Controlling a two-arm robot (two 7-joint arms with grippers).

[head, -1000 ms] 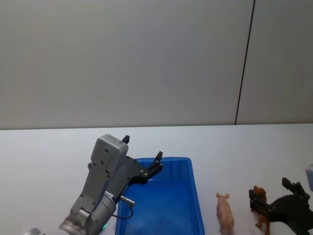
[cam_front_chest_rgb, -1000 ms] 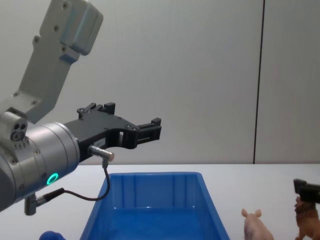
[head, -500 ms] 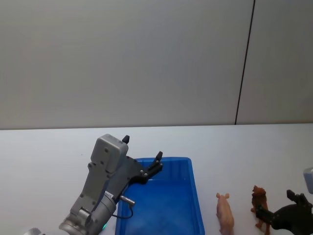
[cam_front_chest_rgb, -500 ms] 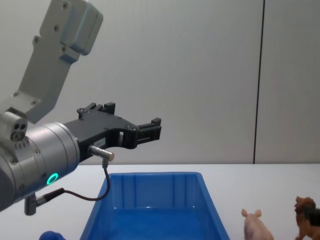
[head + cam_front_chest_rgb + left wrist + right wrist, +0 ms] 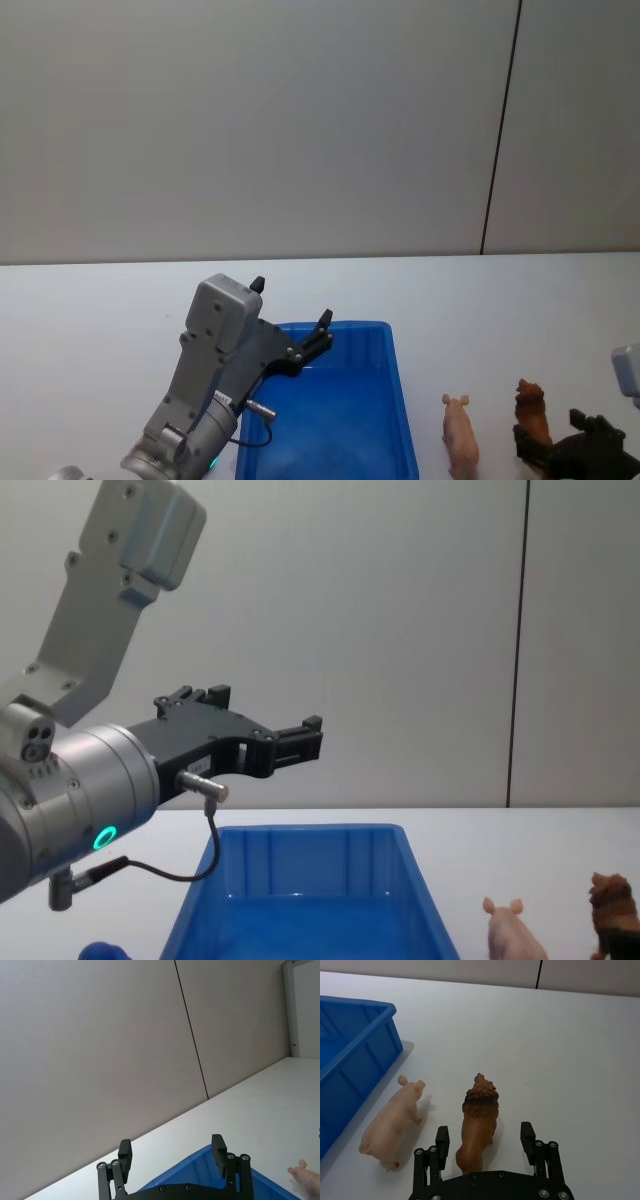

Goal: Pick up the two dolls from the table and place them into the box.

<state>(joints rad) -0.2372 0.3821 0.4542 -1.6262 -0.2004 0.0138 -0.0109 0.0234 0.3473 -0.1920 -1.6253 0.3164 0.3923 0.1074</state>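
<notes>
While the right gripper (image 5: 485,1132) sits low over the table (image 5: 560,1050) with its two black fingers spread wide, the lion (image 5: 480,1105) stands upright with its hindquarters between them. A gap of bare tabletop shows on either side of its flanks, so neither finger touches it. The lion's long axis runs straight out from the gripper's palm, tail end toward the gripper and maned head pointing away, toward the far side of the table.

Just beside it, on the side nearer the box (image 5: 355,1055), stands the pig (image 5: 392,1120), also upright on its legs. Its body lies nearly parallel to the lion's, angled slightly, with ears and snout pointing toward the far side and rump toward the robot. It stands between the lion and the blue wall of the box, close to that wall but apart from it. In the head view both dolls are on the table to the right of the box, their long axes running the same near-to-far way as the box's long side.

The left gripper (image 5: 171,1144) hangs in the air above the far left part of the box, fingers spread apart and holding nothing. A green ring light (image 5: 103,837) glows on the left arm's grey body, and a small rounded blue object (image 5: 100,950) lies to the left of the box
</notes>
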